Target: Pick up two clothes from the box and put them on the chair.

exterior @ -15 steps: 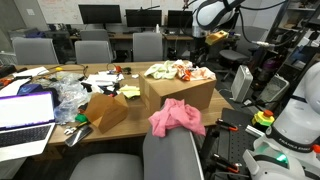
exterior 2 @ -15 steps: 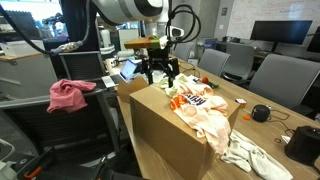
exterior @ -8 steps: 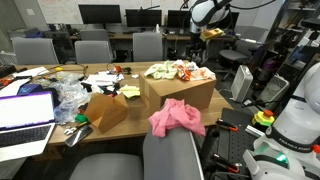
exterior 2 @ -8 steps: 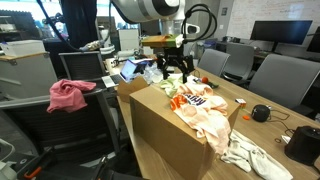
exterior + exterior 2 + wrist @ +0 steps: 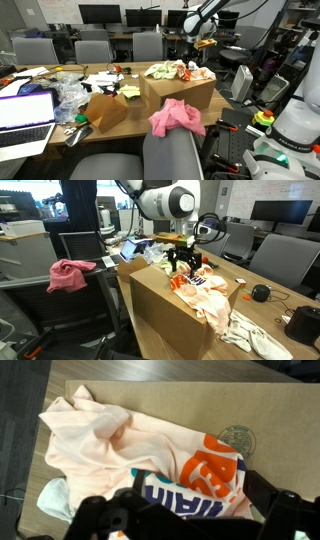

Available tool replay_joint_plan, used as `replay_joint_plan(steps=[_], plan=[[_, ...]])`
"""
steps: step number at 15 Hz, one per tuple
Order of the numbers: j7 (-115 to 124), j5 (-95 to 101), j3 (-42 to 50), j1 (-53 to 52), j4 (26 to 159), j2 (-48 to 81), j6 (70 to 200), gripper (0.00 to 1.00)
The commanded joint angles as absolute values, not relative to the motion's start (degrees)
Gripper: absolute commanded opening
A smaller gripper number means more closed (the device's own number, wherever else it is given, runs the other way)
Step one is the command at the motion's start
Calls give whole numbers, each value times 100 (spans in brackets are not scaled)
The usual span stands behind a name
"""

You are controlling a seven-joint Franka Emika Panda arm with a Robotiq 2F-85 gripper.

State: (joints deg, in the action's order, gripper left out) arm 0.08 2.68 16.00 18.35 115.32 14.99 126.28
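Note:
A large cardboard box [image 5: 180, 95] [image 5: 160, 310] holds a pile of clothes [image 5: 180, 70] [image 5: 205, 292]. In the wrist view a peach garment [image 5: 100, 440] with orange and blue print lies beside a white one. A pink cloth [image 5: 175, 117] [image 5: 68, 275] lies on the chair [image 5: 170, 158] [image 5: 55, 305]. My gripper [image 5: 197, 42] [image 5: 185, 262] [image 5: 190, 520] hangs open and empty just above the pile, with the jaws spread either side of the printed garment.
A smaller open cardboard box [image 5: 105, 110] and a laptop [image 5: 25, 112] stand on the table beside the large box. A white cloth [image 5: 250, 335] lies on the table beside the box's near end. A black round object [image 5: 262, 293] lies on the table. Office chairs and monitors stand behind.
My gripper has moved along the box, from near its edge to over the clothes pile, and has come lower. The clothes and the pink cloth have not moved.

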Motion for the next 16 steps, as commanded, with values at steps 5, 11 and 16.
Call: replay_joint_plan(steps=[5, 11, 16], plan=[[-656, -698, 1492, 2306, 11095, 2390, 12773, 100], [-472, -514, 1609, 2278, 11132, 2567, 13400, 100], [-259, -193, 1670, 2139, 11233, 2566, 14053, 100]])
